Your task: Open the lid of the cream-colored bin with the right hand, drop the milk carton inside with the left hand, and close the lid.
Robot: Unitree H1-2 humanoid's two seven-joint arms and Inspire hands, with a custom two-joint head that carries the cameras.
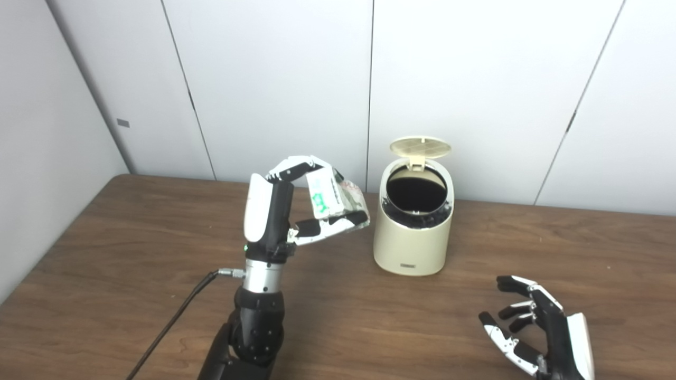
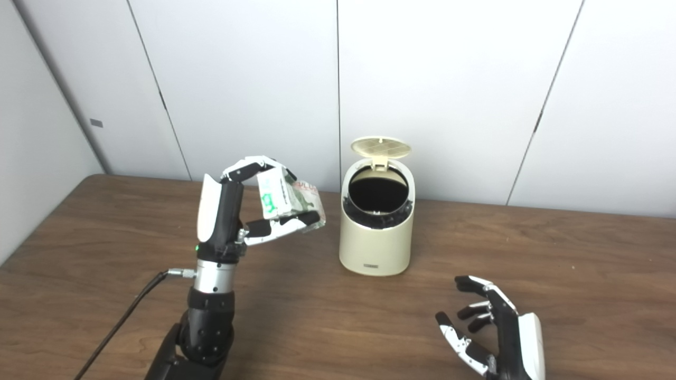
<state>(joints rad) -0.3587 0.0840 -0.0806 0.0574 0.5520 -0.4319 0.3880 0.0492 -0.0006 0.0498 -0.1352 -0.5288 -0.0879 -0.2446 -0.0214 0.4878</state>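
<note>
The cream-colored bin point(image 1: 413, 243) stands upright near the middle of the wooden table, its round lid point(image 1: 420, 148) tipped up at the back and its dark mouth showing. My left hand point(image 1: 296, 206) is raised above the table just left of the bin, shut on a white milk carton point(image 1: 332, 198) with green print. The carton is held sideways, level with the bin's upper half and short of its rim. My right hand point(image 1: 533, 330) hovers low at the front right, open, fingers spread, holding nothing.
A black cable point(image 1: 174, 322) runs from my left wrist down to the table's front edge. White wall panels point(image 1: 274, 79) close off the back and left side right behind the table point(image 1: 105, 253).
</note>
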